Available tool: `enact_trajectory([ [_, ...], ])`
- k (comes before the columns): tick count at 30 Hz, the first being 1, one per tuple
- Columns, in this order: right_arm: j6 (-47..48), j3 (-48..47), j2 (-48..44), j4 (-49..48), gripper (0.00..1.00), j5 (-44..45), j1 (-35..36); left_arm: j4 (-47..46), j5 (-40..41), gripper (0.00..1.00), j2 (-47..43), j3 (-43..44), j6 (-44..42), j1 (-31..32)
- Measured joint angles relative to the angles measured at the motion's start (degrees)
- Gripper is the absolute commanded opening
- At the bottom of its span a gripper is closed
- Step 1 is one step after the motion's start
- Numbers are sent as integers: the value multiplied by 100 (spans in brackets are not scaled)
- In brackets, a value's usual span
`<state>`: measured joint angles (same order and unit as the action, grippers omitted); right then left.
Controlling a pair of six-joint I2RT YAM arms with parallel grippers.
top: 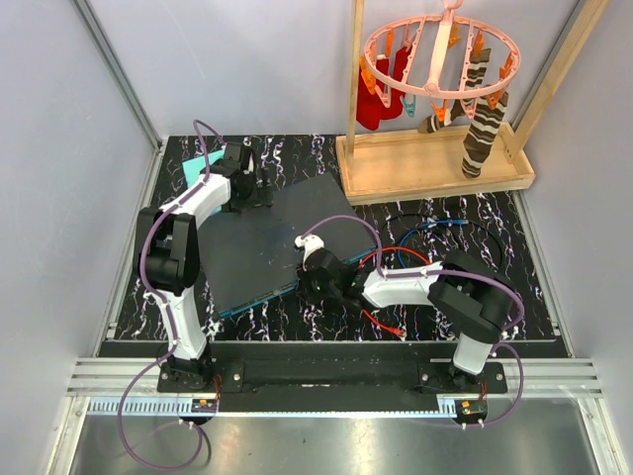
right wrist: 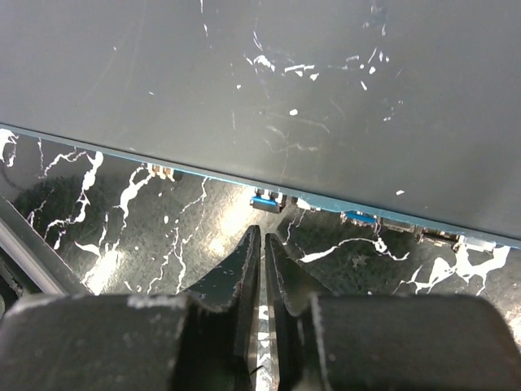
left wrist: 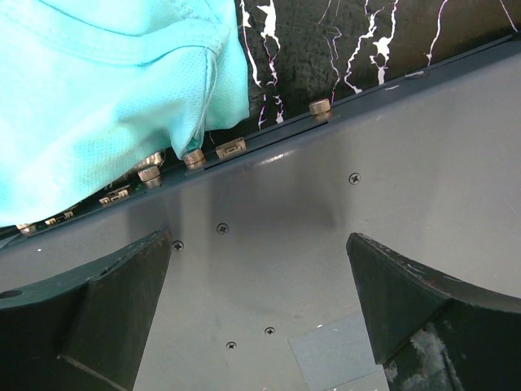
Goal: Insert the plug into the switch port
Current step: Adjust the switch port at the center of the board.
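The switch (top: 262, 237) is a large flat dark grey box lying askew on the marbled table, its teal port edge (right wrist: 203, 175) facing the arms. My right gripper (right wrist: 262, 236) hovers low over the table just short of that edge, in front of a small blue socket part (right wrist: 266, 201). Its fingers stand shut with only a thin slit and nothing seen between them. My left gripper (left wrist: 259, 244) is wide open over the switch's top face (left wrist: 326, 204) near its far corner. I cannot make out the plug in any view.
A folded teal cloth (left wrist: 106, 90) lies against the switch's far edge. Red (top: 396, 253), blue (top: 435, 224) and black cables trail over the table on the right. A wooden rack base (top: 435, 168) with a sock hanger (top: 440, 49) stands at the back right.
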<state>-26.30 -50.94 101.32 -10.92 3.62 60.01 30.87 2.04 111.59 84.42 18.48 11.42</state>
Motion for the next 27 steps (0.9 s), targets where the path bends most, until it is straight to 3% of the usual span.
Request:
enact_trajectory([
  [14,476,-608,417,404,10,92,46,0,-2,99,2,-2,24,0],
  [21,1373,-1082,640,933,10,-120,17,-68,-4,99,7,-2,55,-7],
  [27,1790,-1572,973,1069,20,-448,-129,-177,68,99,59,39,61,-68],
])
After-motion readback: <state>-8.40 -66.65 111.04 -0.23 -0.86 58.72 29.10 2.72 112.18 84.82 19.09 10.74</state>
